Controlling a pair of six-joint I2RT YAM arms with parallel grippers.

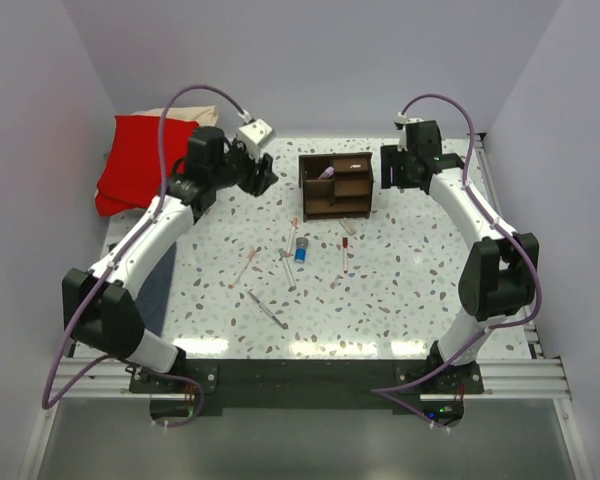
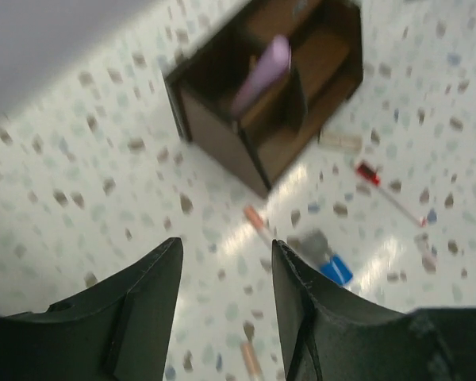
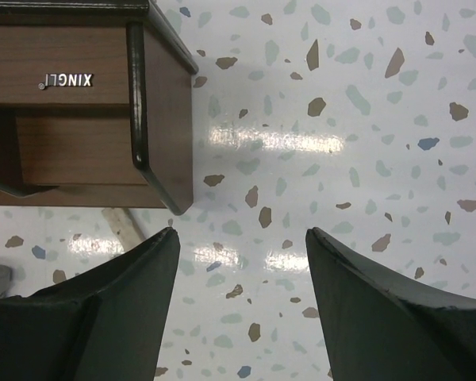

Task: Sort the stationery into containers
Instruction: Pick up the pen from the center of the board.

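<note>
Both empty and spread, left end effector (image 2: pixel 226 305) left of the organizer (image 1: pixel 336 185), right end effector (image 3: pixel 242 302) just right of it, with loose pens (image 1: pixel 245 267) and the blue cylinder (image 1: pixel 301 250) lying nearer on the counter (image 1: pixel 410 290), so I'd worry a thin pen skids away from a sloppy pinch.

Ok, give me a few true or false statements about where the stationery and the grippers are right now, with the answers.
1. A lilac pen leans inside the organizer. True.
2. The left gripper holds a pen. False: its jaws stand apart with nothing between them.
3. The blue-and-white cylinder sits in the organizer. False: it lies on the table in front of it.
4. The right gripper is open and empty. True.
</note>
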